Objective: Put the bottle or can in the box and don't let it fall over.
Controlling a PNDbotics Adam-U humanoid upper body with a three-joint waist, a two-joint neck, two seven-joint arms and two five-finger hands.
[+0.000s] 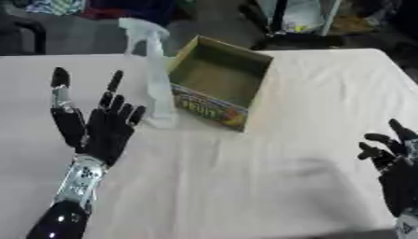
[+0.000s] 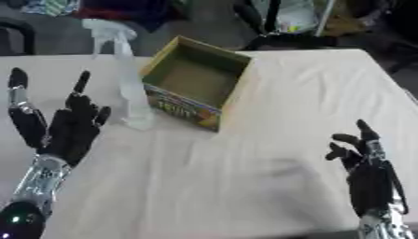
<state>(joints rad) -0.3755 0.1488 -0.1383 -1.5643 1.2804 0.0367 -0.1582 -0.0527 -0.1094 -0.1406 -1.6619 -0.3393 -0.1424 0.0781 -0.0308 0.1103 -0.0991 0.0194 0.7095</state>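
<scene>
While the clear spray bottle [image 1: 155,74] stands upright on the white tablecloth [image 1: 245,186], it sits just beside the left wall of the open cardboard box [image 1: 216,81], outside it, with its base on the cloth near the box's front left corner. Its white trigger head rises above the box's rim and points toward the view's left. The box rests with its opening up, turned at an angle to the table edge; its inside looks bare brown card, and its front face carries a bright printed label with yellow, red and green on it, the lettering too blurred to read for certain.

On the view's left, the left hand [image 1: 102,128] is raised with its little-finger side toward the bottle, index finger extended and the other fingers curled, thumb standing apart to the left. It holds nothing. Its fingertips are near the bottle's lower body, but I cannot tell whether any of them touches the plastic; there seems to be a narrow gap.

Low at the view's right edge, the right hand [image 2: 367,172] rests above the cloth, well apart from both box and bottle. Its fingers point upward, relaxed and slightly bent, with nothing in its grasp.

Beyond the far table edge lie a dark floor and some cluttered furniture.
</scene>
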